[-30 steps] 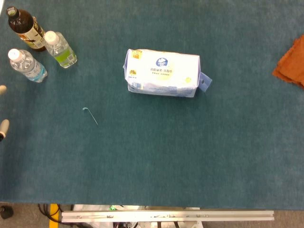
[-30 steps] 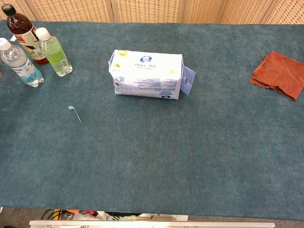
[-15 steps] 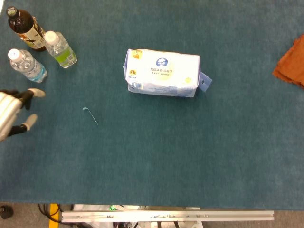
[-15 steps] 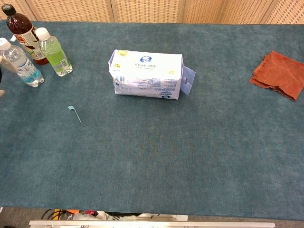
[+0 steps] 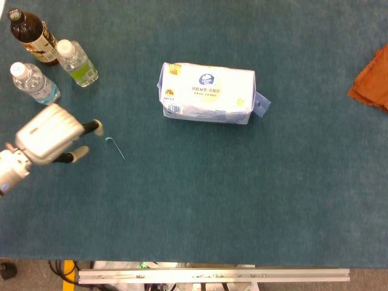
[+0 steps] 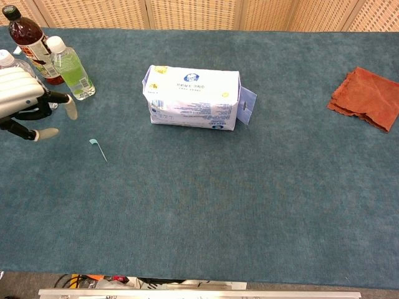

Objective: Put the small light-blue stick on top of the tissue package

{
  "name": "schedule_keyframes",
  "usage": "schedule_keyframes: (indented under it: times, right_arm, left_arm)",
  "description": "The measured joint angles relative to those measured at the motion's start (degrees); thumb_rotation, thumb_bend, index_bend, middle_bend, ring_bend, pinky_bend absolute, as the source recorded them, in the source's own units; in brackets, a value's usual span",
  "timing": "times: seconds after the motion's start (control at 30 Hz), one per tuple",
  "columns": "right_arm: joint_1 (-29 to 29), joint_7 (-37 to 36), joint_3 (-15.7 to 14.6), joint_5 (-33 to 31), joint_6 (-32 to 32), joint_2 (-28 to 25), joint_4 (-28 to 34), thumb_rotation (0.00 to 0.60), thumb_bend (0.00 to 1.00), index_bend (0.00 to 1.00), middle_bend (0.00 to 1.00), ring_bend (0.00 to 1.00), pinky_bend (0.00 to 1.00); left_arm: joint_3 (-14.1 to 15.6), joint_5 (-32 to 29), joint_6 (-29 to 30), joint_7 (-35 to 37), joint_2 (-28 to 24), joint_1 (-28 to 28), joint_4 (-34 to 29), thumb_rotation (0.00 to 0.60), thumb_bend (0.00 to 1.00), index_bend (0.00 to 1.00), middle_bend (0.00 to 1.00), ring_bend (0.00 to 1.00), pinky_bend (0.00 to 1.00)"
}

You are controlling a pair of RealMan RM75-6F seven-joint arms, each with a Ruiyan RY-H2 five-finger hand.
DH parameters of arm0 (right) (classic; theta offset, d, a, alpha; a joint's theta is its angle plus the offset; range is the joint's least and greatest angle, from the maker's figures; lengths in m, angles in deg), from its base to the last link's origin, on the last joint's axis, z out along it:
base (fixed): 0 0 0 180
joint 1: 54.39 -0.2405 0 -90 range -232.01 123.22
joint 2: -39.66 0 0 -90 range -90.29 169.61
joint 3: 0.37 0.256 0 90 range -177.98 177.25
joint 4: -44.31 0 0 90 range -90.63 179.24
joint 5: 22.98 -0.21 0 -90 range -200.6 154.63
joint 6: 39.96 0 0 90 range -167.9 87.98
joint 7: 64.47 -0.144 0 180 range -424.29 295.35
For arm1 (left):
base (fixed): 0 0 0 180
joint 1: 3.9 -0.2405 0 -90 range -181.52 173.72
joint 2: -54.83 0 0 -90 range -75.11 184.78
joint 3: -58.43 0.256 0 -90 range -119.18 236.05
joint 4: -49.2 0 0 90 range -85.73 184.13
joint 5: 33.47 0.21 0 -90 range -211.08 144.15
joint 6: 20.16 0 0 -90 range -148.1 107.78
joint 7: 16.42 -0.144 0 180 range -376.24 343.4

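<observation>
Stick — thin, pale-blue, hook-ended

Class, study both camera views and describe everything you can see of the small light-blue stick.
The small light-blue stick is very thin and pale blue, with a wider, slightly hooked end farthest from the robot. It lies flat and slanted on the teal cloth, left of the tissue package. The left hand is close beside it; nothing touches it.
</observation>
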Motion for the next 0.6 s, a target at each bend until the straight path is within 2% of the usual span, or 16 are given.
schedule_keyframes:
  times: [0.23, 0.6]
  right_arm:
    - [0.44, -0.05, -0.48, -0.68, 0.21, 0.24, -0.07, 0.600, 0.43, 0.23, 0.35, 0.26, 0.39]
    - [1.08, -0.55, -0.84, -1.31, 0.11, 0.45, -0.45, 0.600, 0.43, 0.23, 0.35, 0.26, 0.39]
  left_arm:
    - [1.61, 0.94, -3.61, -1.05, 3.45, 3.73, 2.56, 0.600, 0.32, 0.42, 0.98, 0.97, 0.95]
    - [2.46, -0.50, -4.67, -4.28, 7.86, 5.20, 6.13, 0.600, 0.32, 0.41, 0.99, 0.97, 0.95]
